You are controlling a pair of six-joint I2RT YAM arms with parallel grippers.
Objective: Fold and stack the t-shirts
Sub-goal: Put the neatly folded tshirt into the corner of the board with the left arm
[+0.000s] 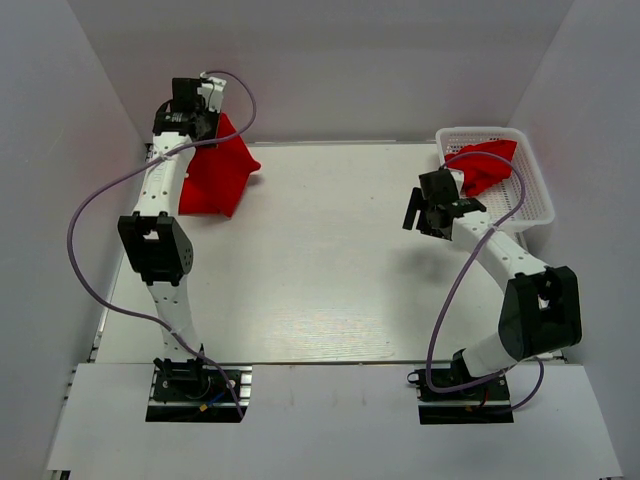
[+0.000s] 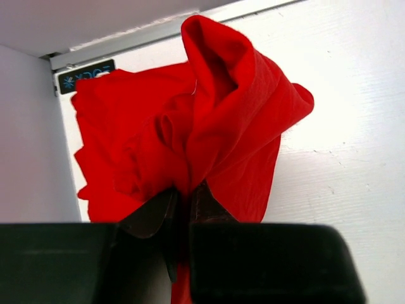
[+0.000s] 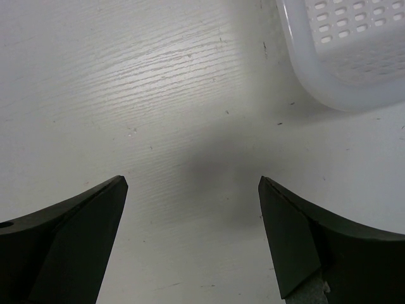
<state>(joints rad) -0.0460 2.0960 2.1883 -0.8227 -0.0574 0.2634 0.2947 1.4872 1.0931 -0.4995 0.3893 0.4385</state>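
A red t-shirt (image 1: 215, 170) hangs bunched at the far left of the table, lifted at its top. My left gripper (image 1: 200, 110) is shut on a pinch of its cloth; in the left wrist view the red t-shirt (image 2: 209, 126) rises from between the closed fingers (image 2: 205, 202). A second red t-shirt (image 1: 487, 163) lies crumpled in the white basket (image 1: 530, 195) at the far right. My right gripper (image 1: 425, 212) is open and empty, held above the bare table just left of the basket; its fingertips (image 3: 117, 190) stand wide apart.
White walls close in the table on the left, back and right. The basket corner (image 3: 342, 63) shows at the upper right of the right wrist view. A black label (image 2: 85, 75) sits at the table's far left edge.
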